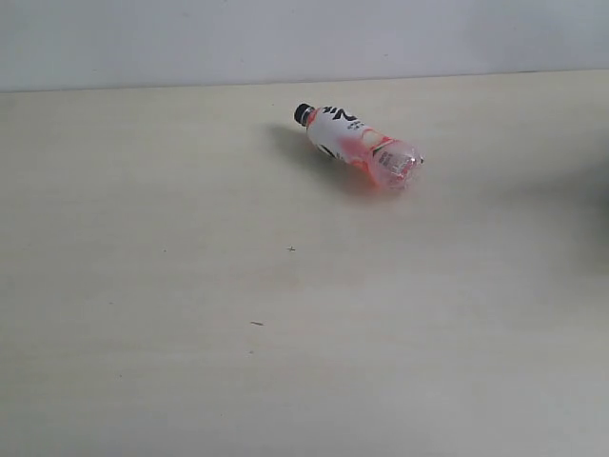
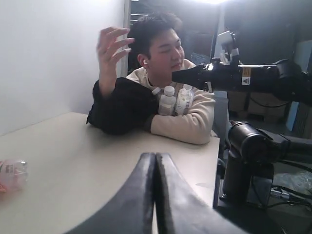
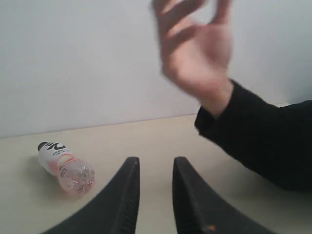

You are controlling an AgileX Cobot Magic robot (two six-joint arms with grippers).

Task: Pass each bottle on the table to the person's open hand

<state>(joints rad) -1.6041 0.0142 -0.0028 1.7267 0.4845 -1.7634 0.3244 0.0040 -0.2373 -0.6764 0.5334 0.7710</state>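
Observation:
A pink-white bottle [image 1: 358, 145] with a black cap lies on its side on the cream table [image 1: 190, 286]; it also shows as the bottle [image 3: 65, 167] in the right wrist view and its base [image 2: 11, 174] in the left wrist view. The person's open hand [image 3: 195, 51] is raised above the table, black cuff below it; the same hand [image 2: 111, 53] shows in the left wrist view. Three bottles [image 2: 168, 101] are tucked in the person's folded arm. My left gripper [image 2: 155, 157] is shut and empty. My right gripper [image 3: 153, 162] is part open and empty. Neither gripper shows in the exterior view.
The person [image 2: 161, 92] leans on the table's far end with a cream sleeve [image 2: 183, 126]. The right arm [image 2: 243, 78] and its base [image 2: 248, 156] stand off the table edge. A pale wall [image 1: 285, 38] runs behind the table.

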